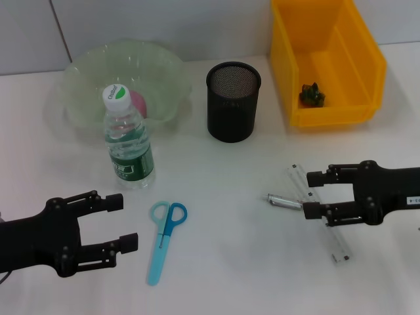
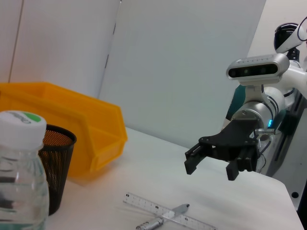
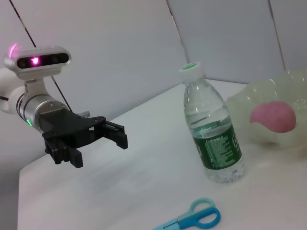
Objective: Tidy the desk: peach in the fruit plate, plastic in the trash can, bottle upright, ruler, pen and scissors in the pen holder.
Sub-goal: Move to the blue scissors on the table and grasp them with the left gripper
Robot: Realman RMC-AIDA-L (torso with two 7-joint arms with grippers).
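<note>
Seen on the white worktop (image 1: 223,190): a water bottle (image 1: 128,141) with white cap and green label, upright, just in front of the pale green fruit plate (image 1: 85,72). Inside the plate, a pink peach (image 1: 139,103), partly hidden behind the bottle's cap in the head view. To the right of the plate, a black mesh pen holder (image 1: 233,102), upright, nothing visible in it. Farther right, a yellow bin (image 1: 325,62) with a small dark green crumpled piece of plastic (image 1: 312,96) on its floor.

Near the front edge, blue scissors (image 1: 164,236), closed, flat on the worktop, handles toward the bottle. To the right, a clear ruler (image 1: 338,246) flat, with a silver pen (image 1: 283,201) lying across it.

Left hand (image 1: 125,222) low at the near left, just beside the scissors, fingers spread, holding nothing. Right hand (image 1: 310,195) hovering over the ruler and beside the pen's end, fingers also spread apart, pinching nothing.
</note>
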